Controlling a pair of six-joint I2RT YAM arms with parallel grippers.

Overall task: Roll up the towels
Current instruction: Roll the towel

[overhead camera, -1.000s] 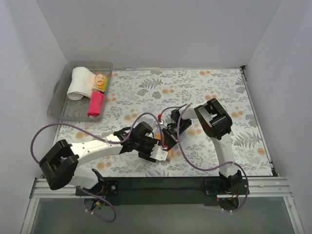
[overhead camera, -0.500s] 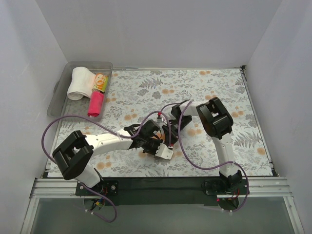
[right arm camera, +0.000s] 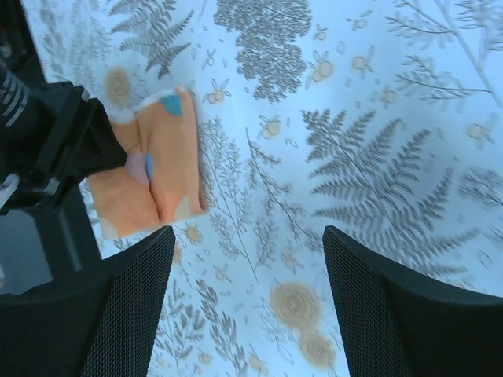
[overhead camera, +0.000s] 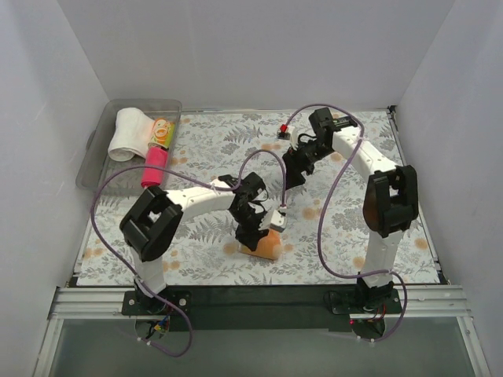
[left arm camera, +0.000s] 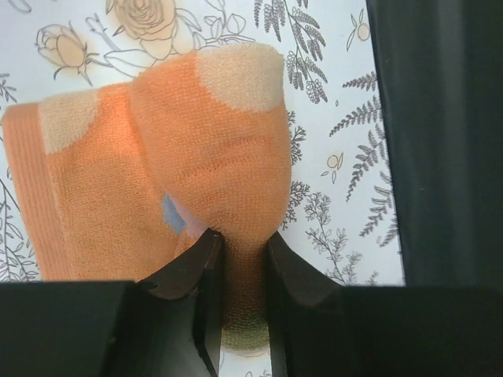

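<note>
Sitting in bin [overhead camera: 110,179]: three towels [overhead camera: 130,133] (white, yellow, magenta).

Bin [overhead camera: 98,169] blocks far-left corner of desk [overhead camera: 409,228]. Left arm [overhead camera: 200,200] spans near-left to centre, left hand [left arm camera: 240,255] clamped on orange towel [overhead camera: 267,245] there. Right arm [overhead camera: 369,169] arcs along right side to far centre, right hand [right arm camera: 247,236] spread above desk. Cables [overhead camera: 318,232] loop between arms. Passage: far strip, near-right corner, gap between bin and left arm.
</note>
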